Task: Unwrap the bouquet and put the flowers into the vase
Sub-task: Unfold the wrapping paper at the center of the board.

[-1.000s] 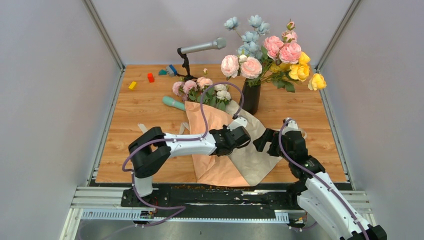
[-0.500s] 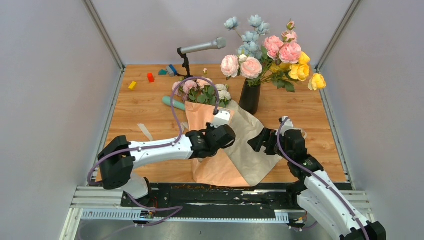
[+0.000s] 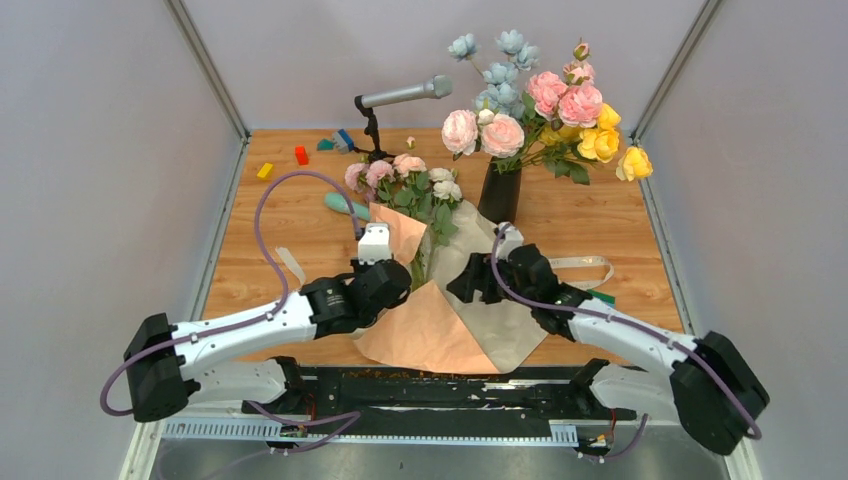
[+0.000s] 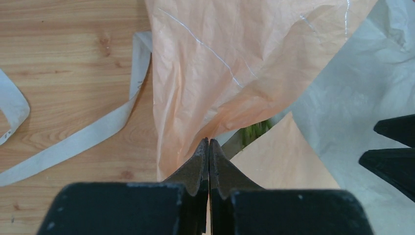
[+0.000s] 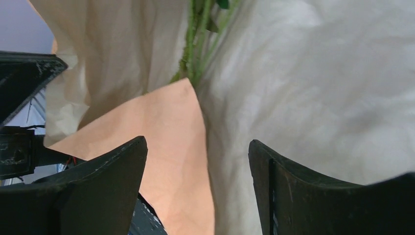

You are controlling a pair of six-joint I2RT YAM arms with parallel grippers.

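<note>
Left gripper [image 4: 209,143] pinching crinkled peach paper [image 4: 210,63] (beige inside), right gripper [image 5: 196,142] wide, facing thin green stems [image 5: 195,44]

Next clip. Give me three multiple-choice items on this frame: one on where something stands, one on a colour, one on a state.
1. Where does the black vase stand?
A. At the far side of the table, beyond the wrapping paper
B. Between the two arm bases
C. At the left edge, beside the coloured blocks

2. What colour is the outer side of the wrapping paper?
A. Blue
B. Peach-orange
C. Green

3. How does the right gripper stand?
A. Shut on a stem
B. Shut on the ribbon
C. Open over the paper

Answers:
1 A: the top view shows it upright behind the spread paper.
2 B: the flap nearest the arm bases is peach-orange, while the inner side is beige.
3 C: the right wrist view shows its jaws wide apart, gripping nothing.
</note>
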